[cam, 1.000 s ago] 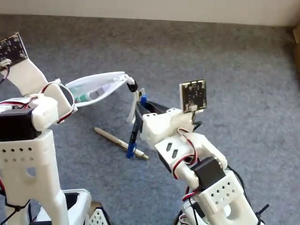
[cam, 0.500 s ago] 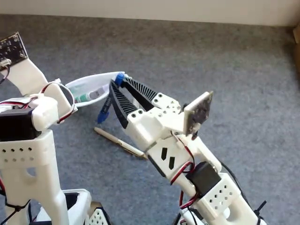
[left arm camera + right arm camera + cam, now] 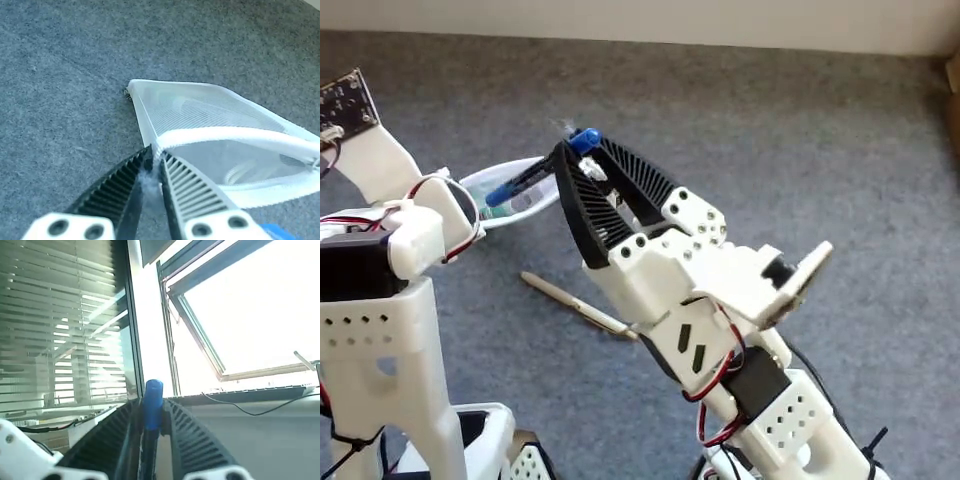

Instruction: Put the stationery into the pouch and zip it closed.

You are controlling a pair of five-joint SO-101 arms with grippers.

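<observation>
Across the grey counter, items as found:

1. Right arm: raised over the middle of the counter. Its right pincer is clenched on a blue pen and tipped upward.
2. Left arm: at the counter's near left edge. Its left pincer is clamped on the rim of the pouch, holding the mouth lifted and open.
3. White mesh pouch: unzipped, lying between the two arms. A green-marked item lies inside; its kind is unclear.
4. Blue pen: gripped near its capped end, slanting down, with the free tip over the pouch mouth. I cannot tell whether the tip has gone in.
5. Beige pen: loose on the counter, below the right arm's wrist and apart from the pouch.

Step in hand, as judged: inserting the blue pen. The next move calls for sliding it lengthwise along the opening before letting go, so it does not catch the rim. The beige pen and the zip are not yet dealt with.
</observation>
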